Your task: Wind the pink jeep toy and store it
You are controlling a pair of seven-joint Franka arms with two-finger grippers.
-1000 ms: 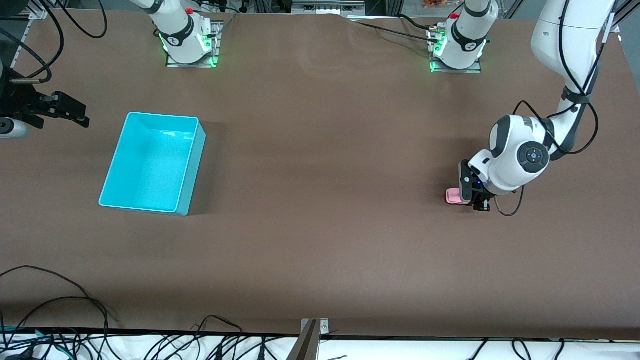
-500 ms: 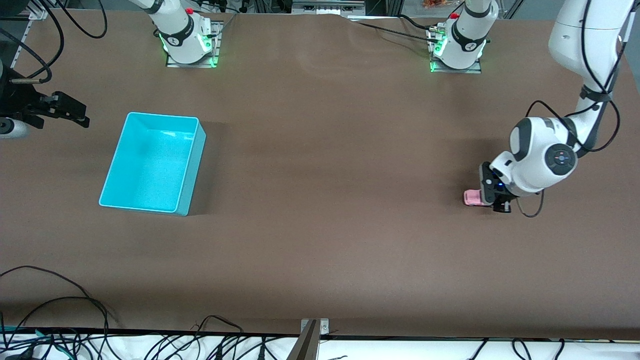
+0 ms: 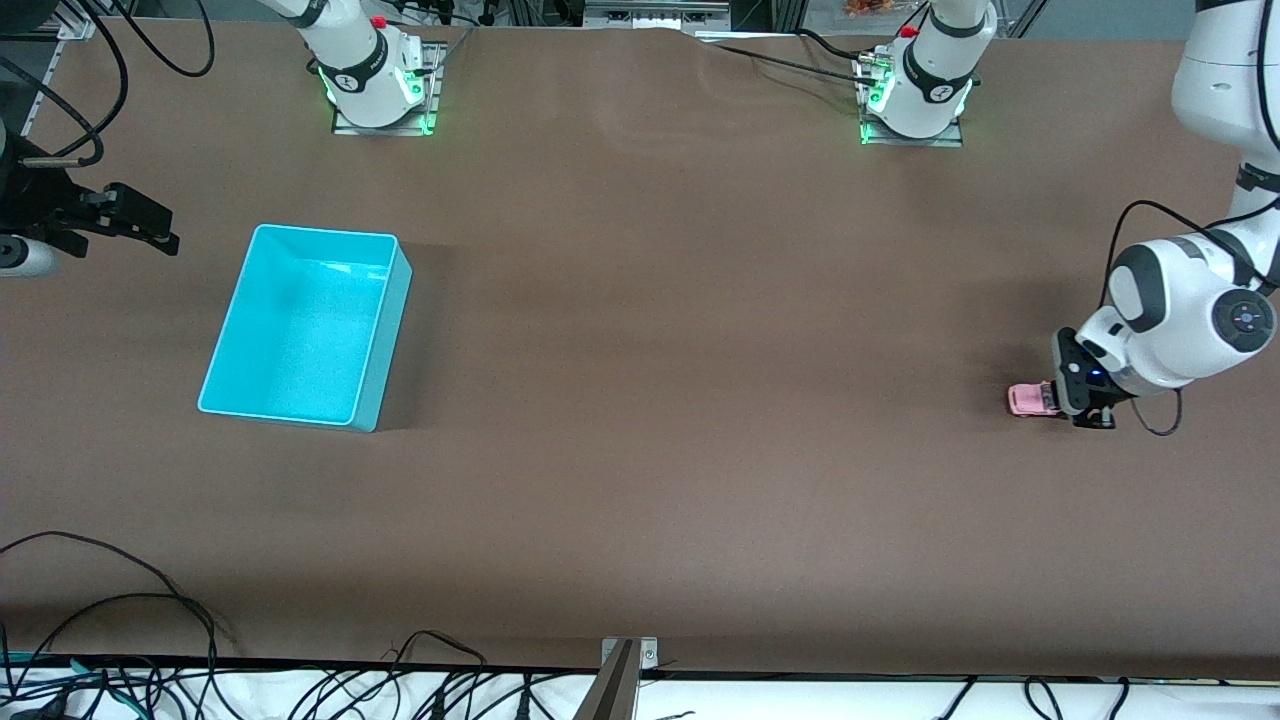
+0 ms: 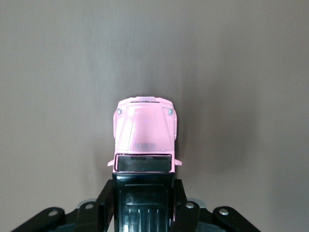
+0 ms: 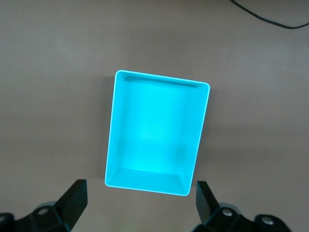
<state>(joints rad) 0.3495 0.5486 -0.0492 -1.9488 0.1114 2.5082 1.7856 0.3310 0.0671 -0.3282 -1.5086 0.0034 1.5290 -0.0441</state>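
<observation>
Left gripper (image 3: 1078, 398) clamped on pink jeep toy (image 3: 1030, 400) at table (image 3: 640, 480) level; right gripper (image 3: 140, 225) waiting, spread wide beside turquoise bin (image 3: 307, 325).

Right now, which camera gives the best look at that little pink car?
The left wrist view: the pink jeep toy sits low in the middle of it, hood and windshield plain, its black rear between the left gripper fingers. The front view shows only a tiny pink speck. The right wrist view shows none of it.
</observation>
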